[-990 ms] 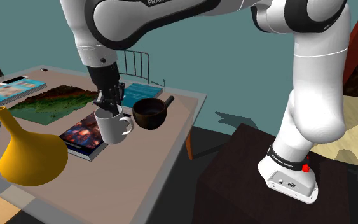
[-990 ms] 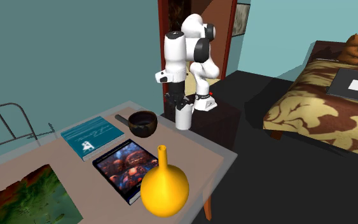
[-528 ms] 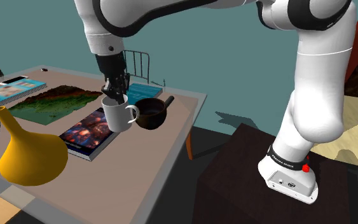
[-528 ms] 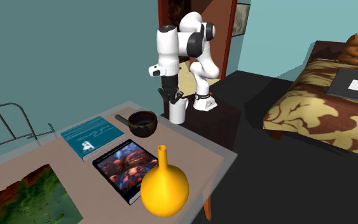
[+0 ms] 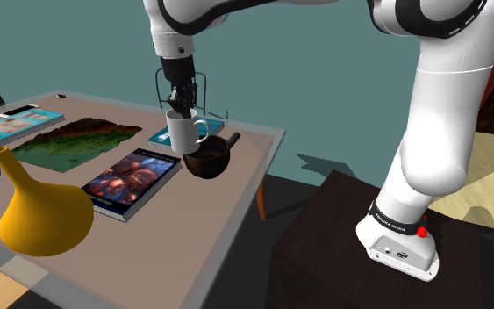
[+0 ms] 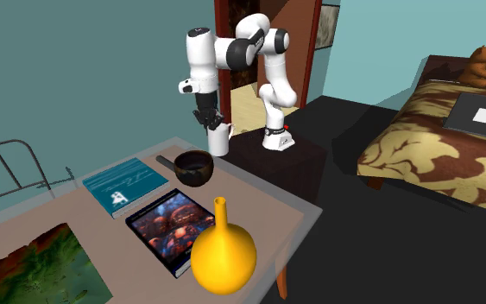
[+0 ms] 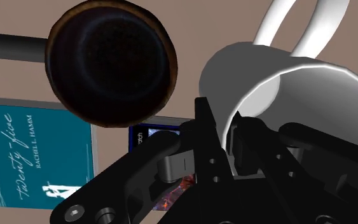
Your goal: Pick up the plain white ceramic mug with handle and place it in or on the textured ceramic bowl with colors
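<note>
Gripping white mug (image 7: 285, 83) rim between fingers (image 7: 206, 137), aloft.

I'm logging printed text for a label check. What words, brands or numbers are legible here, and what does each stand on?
"Twenty-five": script title on the teal book.
"RACHEL L. HAMM": same cover, beside the title.
White lettering on the illustrated book: too small to read.
Lettering on the black band at the arm's base: too blurred to read.
No text on the white mug or the dark bowl.

Teal walls (image 6: 103, 52); patterned bed (image 6: 422, 138); dark, perhaps carpeted, floor (image 6: 388, 250).
</note>
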